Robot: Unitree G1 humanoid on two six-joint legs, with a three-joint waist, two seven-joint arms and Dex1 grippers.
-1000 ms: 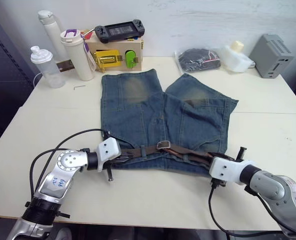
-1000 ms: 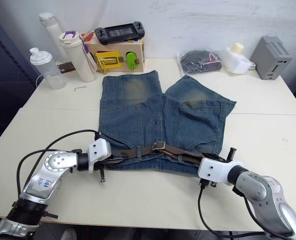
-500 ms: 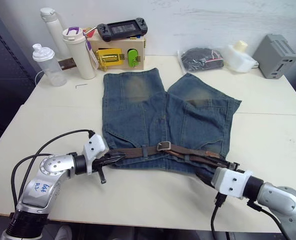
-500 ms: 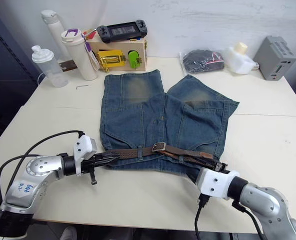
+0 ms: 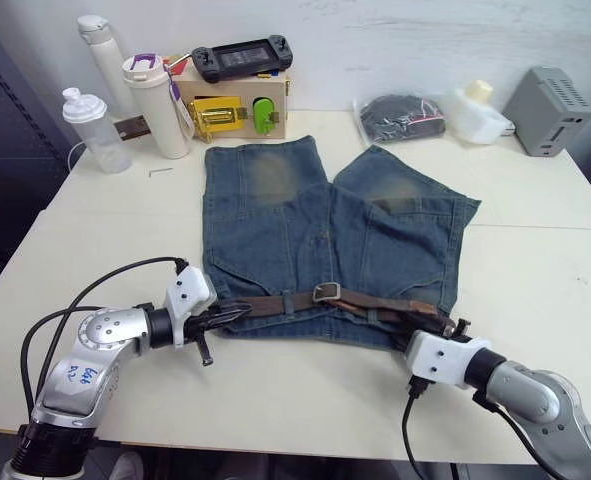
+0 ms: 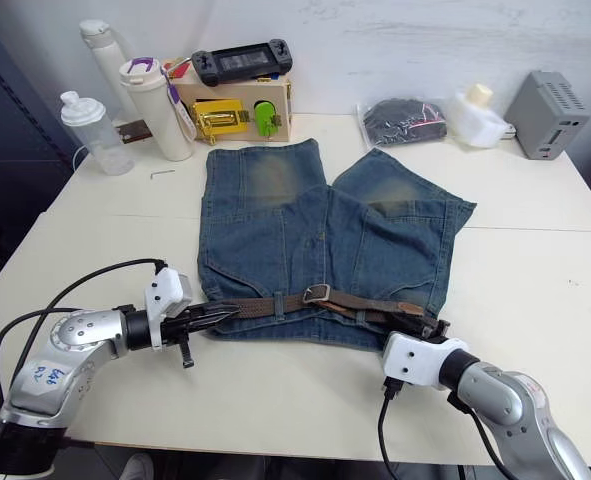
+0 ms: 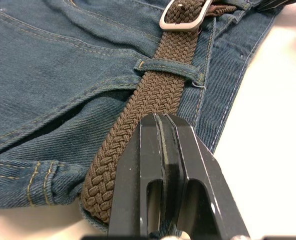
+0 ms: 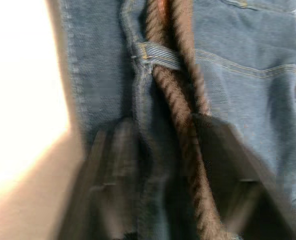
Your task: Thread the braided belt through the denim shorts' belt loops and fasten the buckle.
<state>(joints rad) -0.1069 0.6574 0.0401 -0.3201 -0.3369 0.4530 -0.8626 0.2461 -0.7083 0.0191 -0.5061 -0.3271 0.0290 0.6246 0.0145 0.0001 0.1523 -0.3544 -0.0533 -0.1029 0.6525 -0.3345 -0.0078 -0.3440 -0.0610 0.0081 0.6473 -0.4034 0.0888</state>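
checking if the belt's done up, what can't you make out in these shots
- Buckle: left wrist view's top edge crops it, prong unseen; too small in the eye views.
- Braided belt end: leather tip shows past the buckle by the right pincer, but only small in the eye views.
- Right pincer: blurred in its wrist view, straddling belt and denim shorts; contact unclear.

Left tool (image 7: 163, 125) fingers pressed together, arm reaching toward 3 o'clock. Right tool (image 8: 163, 150) fingers spread apart, arm reaching toward 10 o'clock.

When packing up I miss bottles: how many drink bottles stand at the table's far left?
3: a tall white flask rearmost, a white purple-lidded tumbler beside the wooden box, a clear plastic shaker nearest the edge.
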